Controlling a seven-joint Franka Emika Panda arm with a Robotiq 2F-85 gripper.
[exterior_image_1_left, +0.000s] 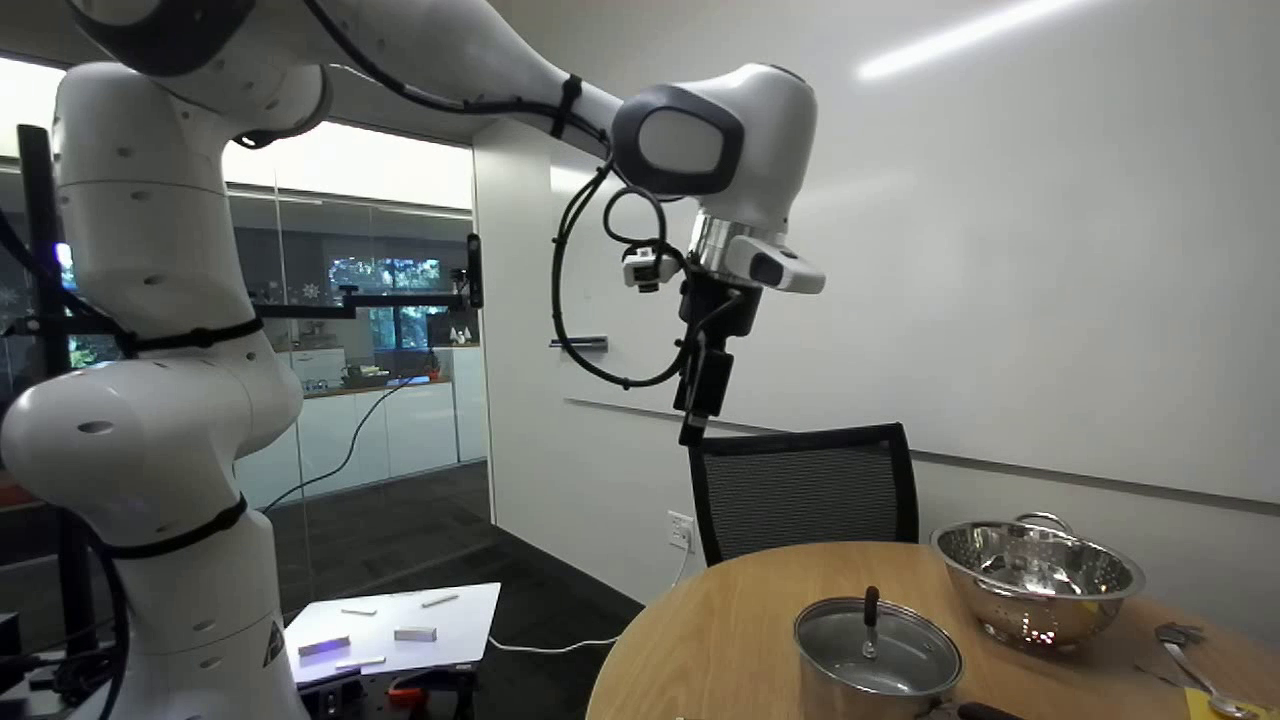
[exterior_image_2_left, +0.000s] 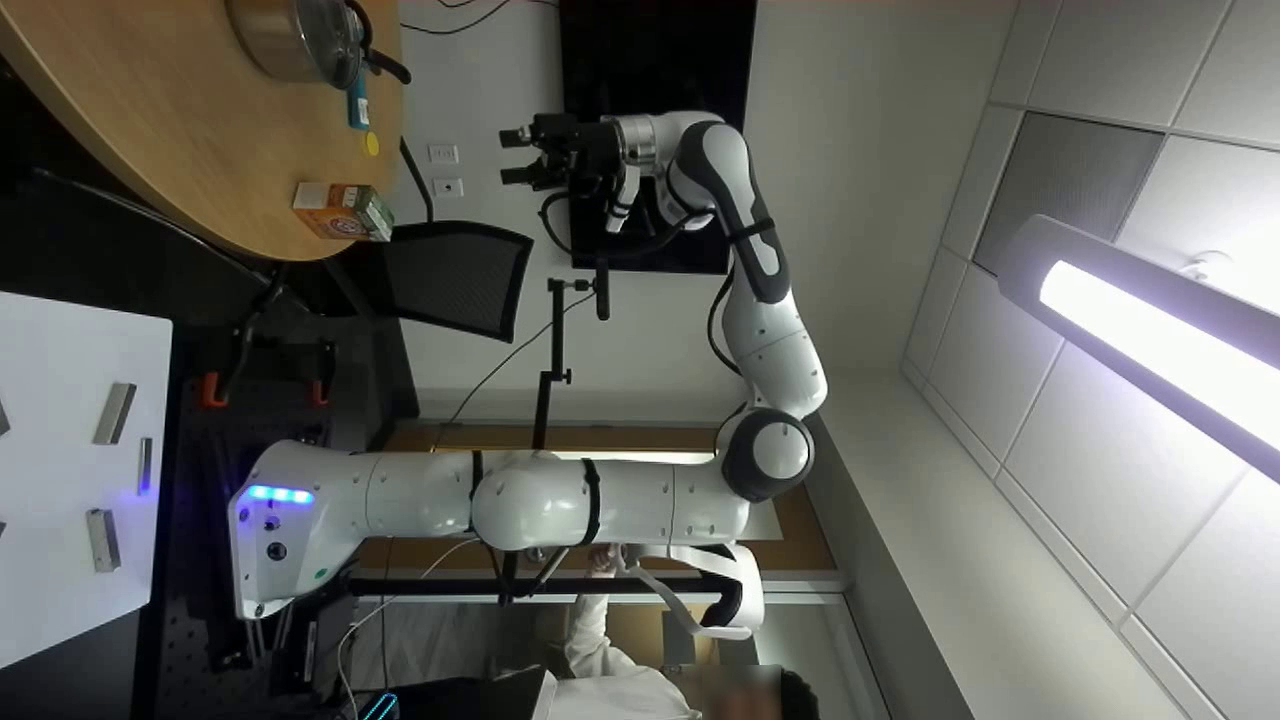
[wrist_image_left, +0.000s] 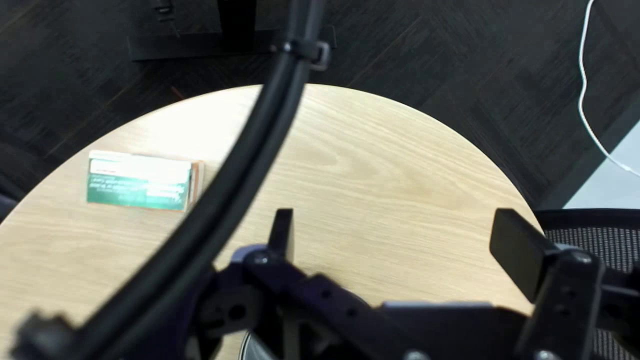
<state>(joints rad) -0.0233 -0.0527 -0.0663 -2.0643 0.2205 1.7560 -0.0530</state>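
Observation:
My gripper (wrist_image_left: 397, 215) stands open high above the round wooden table (wrist_image_left: 390, 150), its two black fingers wide apart and nothing between them. In an exterior view the gripper (exterior_image_2_left: 515, 157) hangs well off the tabletop. A steel pot with a glass lid (exterior_image_1_left: 880, 645) sits on the table; in the wrist view only a sliver of its lid (wrist_image_left: 256, 350) shows beneath the gripper's linkage. Behind the pot is a shiny steel colander (exterior_image_1_left: 1040, 590). An orange and green box (exterior_image_2_left: 343, 212) is near the table edge, and the wrist view shows this box (wrist_image_left: 137, 181) left of the fingers.
A black mesh chair (exterior_image_1_left: 805, 490) stands against the table's far side. Close to the colander lie a metal spoon (exterior_image_1_left: 1195, 675) and a yellow item (exterior_image_1_left: 1210, 705). A blue item (exterior_image_2_left: 358, 103) rests beside the pot. Dark cables (wrist_image_left: 250, 165) cross the wrist view.

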